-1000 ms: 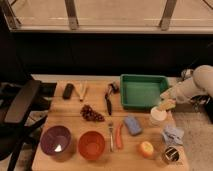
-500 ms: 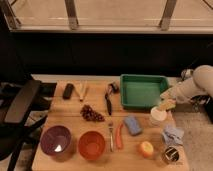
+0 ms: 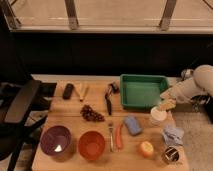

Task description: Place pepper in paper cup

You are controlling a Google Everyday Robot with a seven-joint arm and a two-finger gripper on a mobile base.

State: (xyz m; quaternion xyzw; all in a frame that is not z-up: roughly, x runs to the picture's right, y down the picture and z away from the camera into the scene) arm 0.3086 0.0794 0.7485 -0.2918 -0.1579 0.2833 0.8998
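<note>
The slim orange-red pepper (image 3: 119, 136) lies on the wooden table (image 3: 70, 117) beside a fork (image 3: 111, 136), between the orange bowl (image 3: 92, 145) and a blue sponge (image 3: 132, 125). The small white paper cup (image 3: 158, 116) stands upright at the right, just in front of the green tray (image 3: 144, 90). My gripper (image 3: 166, 102) hangs at the end of the white arm coming in from the right, just above and behind the cup, far from the pepper. It holds nothing that I can see.
A purple bowl (image 3: 55, 139), grapes (image 3: 91, 113), a black brush (image 3: 108, 98), a black object (image 3: 68, 90) and wooden pieces (image 3: 81, 91) are on the left and middle. A round orange fruit (image 3: 146, 148), a dark can (image 3: 171, 155) and a blue cloth (image 3: 173, 134) sit front right. A black chair (image 3: 17, 107) stands left.
</note>
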